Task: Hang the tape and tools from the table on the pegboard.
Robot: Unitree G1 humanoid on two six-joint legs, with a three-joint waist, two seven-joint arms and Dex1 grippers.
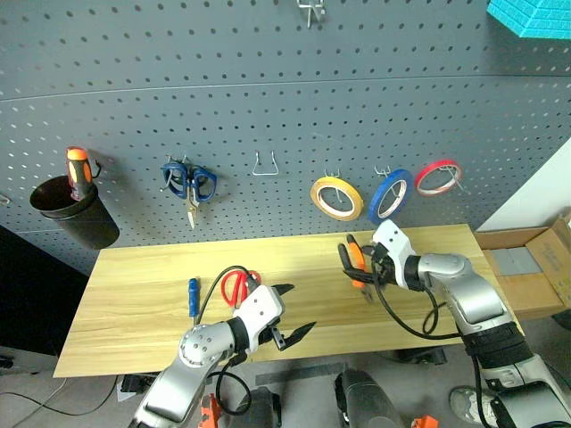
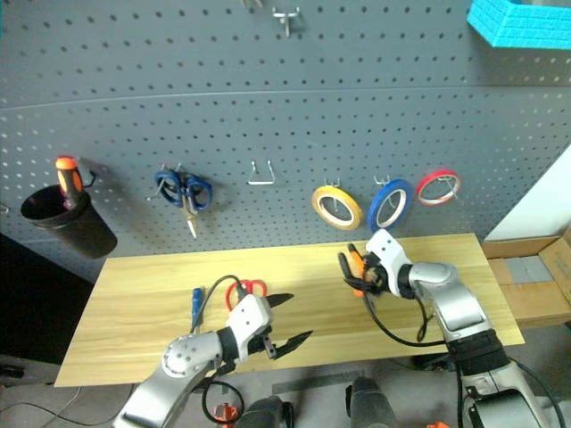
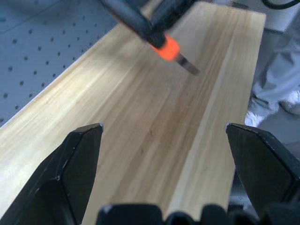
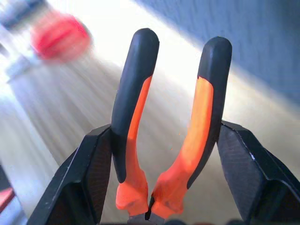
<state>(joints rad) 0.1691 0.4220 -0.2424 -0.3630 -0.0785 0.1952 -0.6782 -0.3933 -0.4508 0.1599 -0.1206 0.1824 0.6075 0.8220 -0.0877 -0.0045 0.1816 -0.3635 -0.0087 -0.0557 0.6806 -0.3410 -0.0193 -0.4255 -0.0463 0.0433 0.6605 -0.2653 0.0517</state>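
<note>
Three tape rolls on pegboard (image 1: pixel 268 80) hooks: yellow tape (image 1: pixel 336 198), blue tape (image 1: pixel 390 194), red tape (image 1: pixel 438 176), side by side. One pair of blue scissors (image 1: pixel 189 185) hung left of an empty hook (image 1: pixel 264 166). One black cup (image 1: pixel 75 214) at far left of board, orange-black screwdriver (image 1: pixel 78 169) standing in it. One more hook (image 1: pixel 309 11) at top edge, cut off. One teal block (image 1: pixel 533 16) top right, cut off.

Two tools lying on surface (image 1: pixel 143 294): red scissors (image 1: pixel 236 285), partly hidden behind left arm and a black cable; blue screwdriver (image 1: pixel 193 298) just left of them, small, tip hard to make out. One pair of pliers (image 4: pixel 164 136) off the surface, clamped at handles by right gripper (image 1: pixel 359 261).

Right gripper raised above right half of surface, below blue tape, pointing left and slightly down; fingers (image 4: pixel 96 173) pressed on outer sides of both orange-black handles. Pliers nose hidden in wrist view; metal tip visible from left wrist, blurred.

Left gripper (image 1: pixel 290 312) low over front of surface, pointing right; fingers (image 3: pixel 79 159) wide apart, holding nothing.
</note>
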